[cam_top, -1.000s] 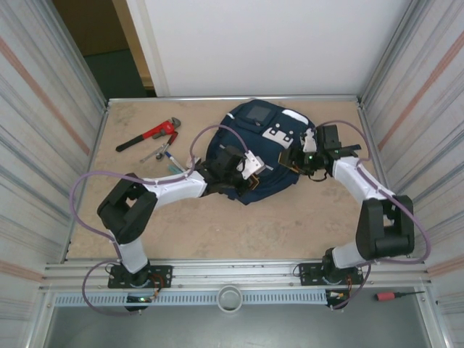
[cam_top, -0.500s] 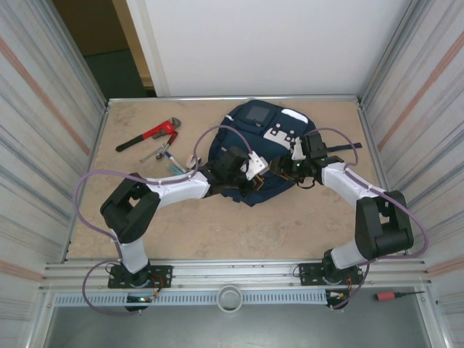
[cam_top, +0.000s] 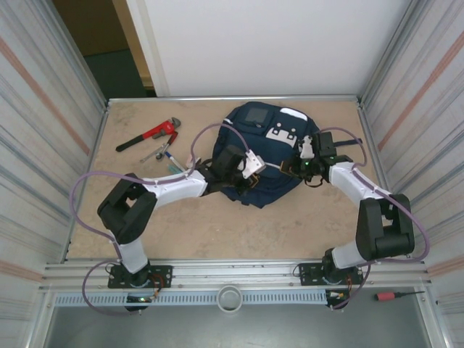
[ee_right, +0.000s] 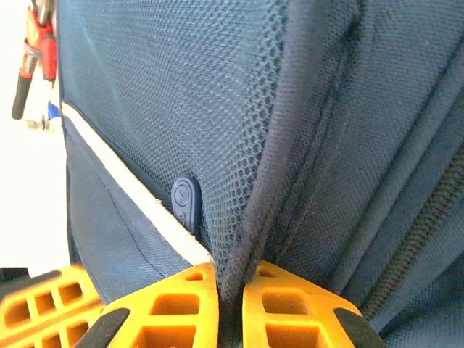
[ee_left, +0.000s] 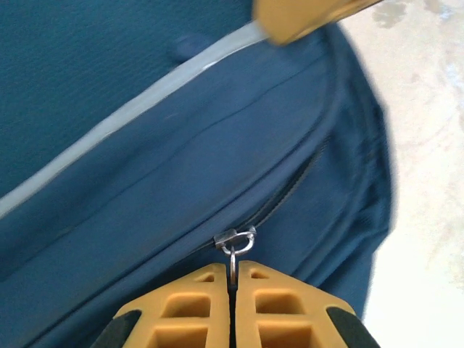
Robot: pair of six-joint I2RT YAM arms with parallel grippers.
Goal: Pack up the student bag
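The student bag (cam_top: pixel 262 138), a navy backpack with white patches, lies flat at the table's middle back. My left gripper (cam_top: pixel 253 172) is at its near edge. In the left wrist view this gripper (ee_left: pixel 232 274) is shut on the metal ring of the zipper pull (ee_left: pixel 236 242), beside the dark zipper line (ee_left: pixel 290 188). My right gripper (cam_top: pixel 296 165) is at the bag's right side. In the right wrist view it (ee_right: pixel 230 281) is shut on a raised fold of the bag's mesh fabric (ee_right: pixel 254 217), next to a white stripe (ee_right: pixel 138 196).
A red pipe wrench (cam_top: pixel 149 134) and a few small tools and pens (cam_top: pixel 164 154) lie at the back left of the table. Striped walls (cam_top: pixel 43 123) close in both sides. A red-handled screwdriver (cam_top: pixel 395 295) lies beyond the front rail at the right.
My right gripper has closed on a fold of the bag's fabric and moved slightly lower. The left gripper keeps its hold on the zipper pull.
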